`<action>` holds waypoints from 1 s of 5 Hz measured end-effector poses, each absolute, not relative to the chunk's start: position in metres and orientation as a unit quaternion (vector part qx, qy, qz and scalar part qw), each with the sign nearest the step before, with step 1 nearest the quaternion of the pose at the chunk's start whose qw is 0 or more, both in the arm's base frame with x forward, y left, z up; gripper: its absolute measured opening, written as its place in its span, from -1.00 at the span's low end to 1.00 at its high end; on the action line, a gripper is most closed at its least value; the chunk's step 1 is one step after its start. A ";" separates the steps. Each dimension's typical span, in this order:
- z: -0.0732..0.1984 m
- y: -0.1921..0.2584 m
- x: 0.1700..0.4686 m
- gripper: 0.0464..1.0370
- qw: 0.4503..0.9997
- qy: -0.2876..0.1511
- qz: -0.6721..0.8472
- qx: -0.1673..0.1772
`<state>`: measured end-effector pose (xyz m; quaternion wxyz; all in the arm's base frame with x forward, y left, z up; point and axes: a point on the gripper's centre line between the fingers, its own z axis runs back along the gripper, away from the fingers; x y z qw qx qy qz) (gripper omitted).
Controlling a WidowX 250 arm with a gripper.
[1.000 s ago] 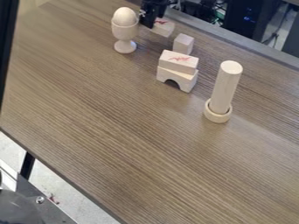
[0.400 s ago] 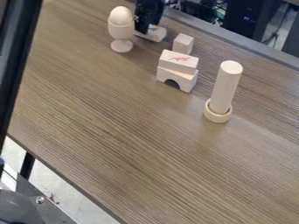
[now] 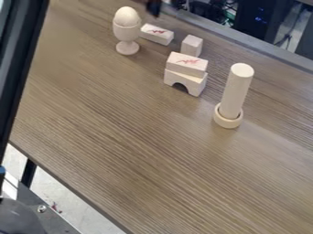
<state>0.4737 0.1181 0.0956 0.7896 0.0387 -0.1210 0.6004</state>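
Gripper hangs at twelve o'clock from the low block, apart from it; whether it is open or closed, I cannot tell. This block lies on its broad side on the tabletop, so it should be stable. At nine o'clock, the cup cradles the egg, which might otherwise roll. At four sits the cube; around five, the arch bears the upper block, and the ring probably steadies the cylinder.
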 end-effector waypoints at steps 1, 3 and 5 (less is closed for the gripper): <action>0.114 0.100 0.478 0.92 0.805 -0.138 0.576 0.031; 0.114 0.100 0.478 0.92 0.805 -0.137 0.576 0.032; 0.114 0.100 0.478 0.92 0.805 -0.136 0.576 0.032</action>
